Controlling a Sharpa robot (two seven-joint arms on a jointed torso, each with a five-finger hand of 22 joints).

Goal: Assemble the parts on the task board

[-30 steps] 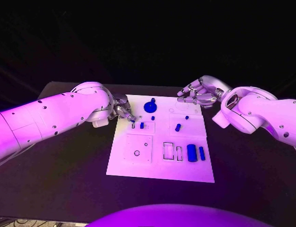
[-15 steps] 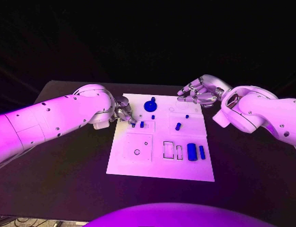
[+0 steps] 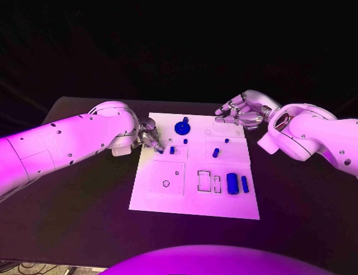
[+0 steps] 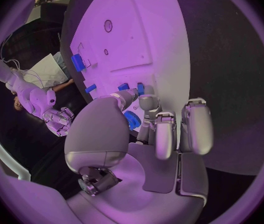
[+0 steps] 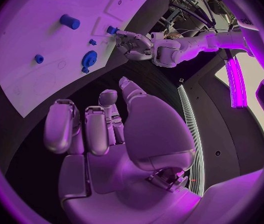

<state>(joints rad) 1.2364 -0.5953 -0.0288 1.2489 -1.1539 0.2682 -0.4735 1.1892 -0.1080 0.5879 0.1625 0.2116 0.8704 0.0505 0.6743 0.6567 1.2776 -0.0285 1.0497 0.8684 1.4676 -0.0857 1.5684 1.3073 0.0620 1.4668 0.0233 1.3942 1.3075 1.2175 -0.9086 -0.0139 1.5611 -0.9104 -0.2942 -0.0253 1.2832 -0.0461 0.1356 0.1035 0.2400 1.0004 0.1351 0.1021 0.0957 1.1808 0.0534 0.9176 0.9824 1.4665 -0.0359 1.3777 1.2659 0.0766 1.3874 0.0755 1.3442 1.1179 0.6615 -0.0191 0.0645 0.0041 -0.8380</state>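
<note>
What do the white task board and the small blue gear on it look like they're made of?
White flat task board: likely matte plastic or painted sheet, with an even surface, no glare and crisp cut-out recesses. Small blue toothed gear: probably moulded or printed plastic, with uniform saturated colour and no metallic shine. Neither is certain from looks alone.

No text, label, brand, number or sign can be read in any of the views. The task board (image 3: pixel 197 189) carries only outlined recesses and blue parts, and no lettering can be made out on it.
</note>
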